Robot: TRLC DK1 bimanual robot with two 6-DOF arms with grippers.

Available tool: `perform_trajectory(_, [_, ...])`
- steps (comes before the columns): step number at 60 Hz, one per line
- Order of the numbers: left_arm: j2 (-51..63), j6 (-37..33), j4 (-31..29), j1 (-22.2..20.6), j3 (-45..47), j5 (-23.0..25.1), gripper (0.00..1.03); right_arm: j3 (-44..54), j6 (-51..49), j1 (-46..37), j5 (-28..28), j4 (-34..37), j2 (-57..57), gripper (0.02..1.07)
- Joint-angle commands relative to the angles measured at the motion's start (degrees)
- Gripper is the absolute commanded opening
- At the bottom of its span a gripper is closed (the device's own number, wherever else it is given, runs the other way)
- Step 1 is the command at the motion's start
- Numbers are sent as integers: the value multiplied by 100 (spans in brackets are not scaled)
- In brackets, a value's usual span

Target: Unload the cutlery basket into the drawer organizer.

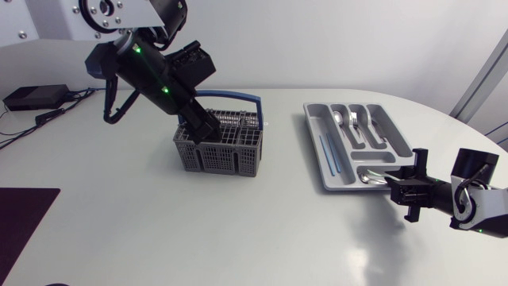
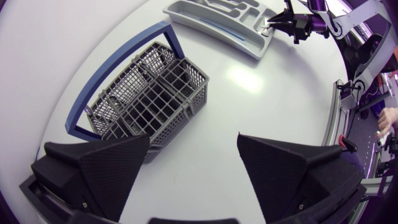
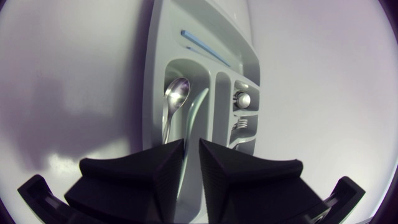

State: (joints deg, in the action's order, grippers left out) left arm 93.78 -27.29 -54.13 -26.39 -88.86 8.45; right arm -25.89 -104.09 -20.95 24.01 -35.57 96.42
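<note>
The left hand is seen wide open, empty; the right hand is nearly closed. The stiff, slippery spoon at its twelve o'clock is best gripped by the handle.

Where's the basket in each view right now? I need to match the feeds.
Head: basket left of centre, at the left gripper.
Left wrist: basket ahead of the open jaws, nearer than the organizer.
Right wrist: not in it.
Shared landmark: the organizer, in all three views.
</note>
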Motion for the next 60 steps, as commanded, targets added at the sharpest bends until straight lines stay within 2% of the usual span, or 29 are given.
perform_trajectory(1, [-140, -75, -72, -59, 0, -19, 98, 58, -278, 47, -125, -73, 96, 72])
perform_trajectory(4, [-140, -75, -72, -59, -9, -19, 98, 119, -313, 47, -133, -81, 61, 78])
perform_trajectory(16, [-123, -66, -72, -77, -79, -19, 98, 427, -217, -111, 139, 112, -625, 89])
perform_trajectory(45, [-123, -31, -124, -182, -140, -27, 98, 313, 161, -14, 165, -2, -475, 89])
perform_trajectory(60, [-88, -40, -115, -191, -158, -19, 98, 198, 1119, 3, 201, 182, -809, 89])
